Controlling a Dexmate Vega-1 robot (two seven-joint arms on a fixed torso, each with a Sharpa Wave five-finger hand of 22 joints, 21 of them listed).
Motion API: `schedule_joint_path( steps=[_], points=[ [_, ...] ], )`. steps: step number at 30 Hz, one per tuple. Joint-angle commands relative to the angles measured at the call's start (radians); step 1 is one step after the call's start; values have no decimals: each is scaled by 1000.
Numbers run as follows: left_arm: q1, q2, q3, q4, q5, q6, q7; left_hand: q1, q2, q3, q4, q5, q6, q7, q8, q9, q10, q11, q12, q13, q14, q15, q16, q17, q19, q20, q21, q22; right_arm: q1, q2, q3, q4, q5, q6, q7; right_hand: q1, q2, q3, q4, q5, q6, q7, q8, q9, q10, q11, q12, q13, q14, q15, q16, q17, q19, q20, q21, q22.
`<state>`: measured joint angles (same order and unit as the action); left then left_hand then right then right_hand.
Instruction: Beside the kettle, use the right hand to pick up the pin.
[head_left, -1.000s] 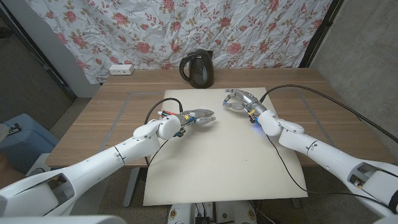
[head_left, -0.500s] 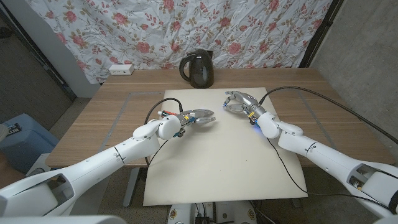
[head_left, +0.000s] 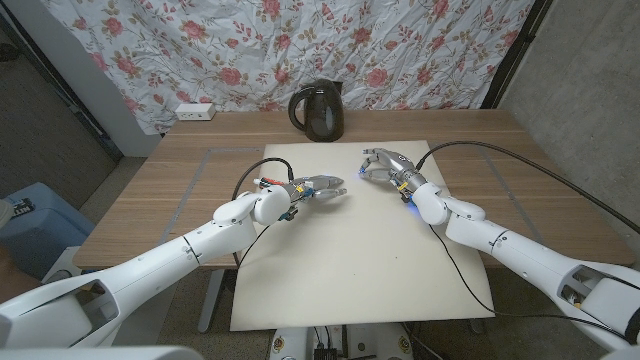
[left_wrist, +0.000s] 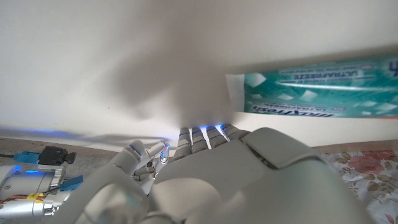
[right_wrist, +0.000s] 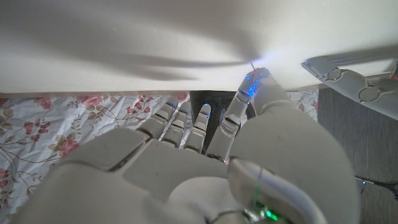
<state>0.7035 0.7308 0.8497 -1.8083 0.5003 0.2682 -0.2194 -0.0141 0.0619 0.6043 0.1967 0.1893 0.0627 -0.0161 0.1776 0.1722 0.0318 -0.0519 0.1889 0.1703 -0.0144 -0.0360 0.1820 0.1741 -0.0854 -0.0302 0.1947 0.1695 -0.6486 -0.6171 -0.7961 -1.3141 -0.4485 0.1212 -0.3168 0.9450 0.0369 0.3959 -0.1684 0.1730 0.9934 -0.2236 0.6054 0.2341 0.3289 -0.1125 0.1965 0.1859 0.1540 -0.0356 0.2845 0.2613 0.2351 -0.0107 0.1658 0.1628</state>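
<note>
The black kettle (head_left: 317, 110) stands at the far edge of the white mat (head_left: 360, 260). My right hand (head_left: 386, 164) hovers to the kettle's right, over the mat's far right part, with its fingers curled in. A thin pin (right_wrist: 252, 64) pokes out from between its pinched fingertips (right_wrist: 260, 81) toward the mat. My left hand (head_left: 318, 188) stays over the mat's middle left with its fingers stretched toward the right hand. A teal toothpaste box (left_wrist: 317, 93) lies close to its fingers (left_wrist: 199, 134); I cannot make out whether the hand holds it.
A white power strip (head_left: 194, 111) lies at the table's far left, before the flowered cloth. A black cable (head_left: 520, 160) runs along my right arm over the table. The near half of the mat is bare.
The right hand has sunk a little toward the mat. The left arm has kept still.
</note>
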Motion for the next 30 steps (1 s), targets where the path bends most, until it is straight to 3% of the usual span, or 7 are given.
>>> schedule_joint_path(
  steps=[1,30],
  points=[
    [0,-3,1,2,4,6,-4,1,131,-2,-1,7,13,-1,7,3,8,0,4,4,7,-24,5,5,4,-93,5,5,6,-2,-8,10,3,-5,17,7,3,-1,3,2,8,-1,0,5,-6,1,-1,1,-6,-23,-6,0,-6,-8,9,3],
    [-17,-3,6,11,4,14,-24,4,130,2,-3,8,15,-2,6,3,10,-1,3,4,9,-23,4,4,7,-94,5,4,26,-9,-25,47,-1,13,32,5,10,-2,7,2,12,-1,-6,1,-20,0,-6,0,-15,-20,-15,-9,5,-22,19,2]
  ],
)
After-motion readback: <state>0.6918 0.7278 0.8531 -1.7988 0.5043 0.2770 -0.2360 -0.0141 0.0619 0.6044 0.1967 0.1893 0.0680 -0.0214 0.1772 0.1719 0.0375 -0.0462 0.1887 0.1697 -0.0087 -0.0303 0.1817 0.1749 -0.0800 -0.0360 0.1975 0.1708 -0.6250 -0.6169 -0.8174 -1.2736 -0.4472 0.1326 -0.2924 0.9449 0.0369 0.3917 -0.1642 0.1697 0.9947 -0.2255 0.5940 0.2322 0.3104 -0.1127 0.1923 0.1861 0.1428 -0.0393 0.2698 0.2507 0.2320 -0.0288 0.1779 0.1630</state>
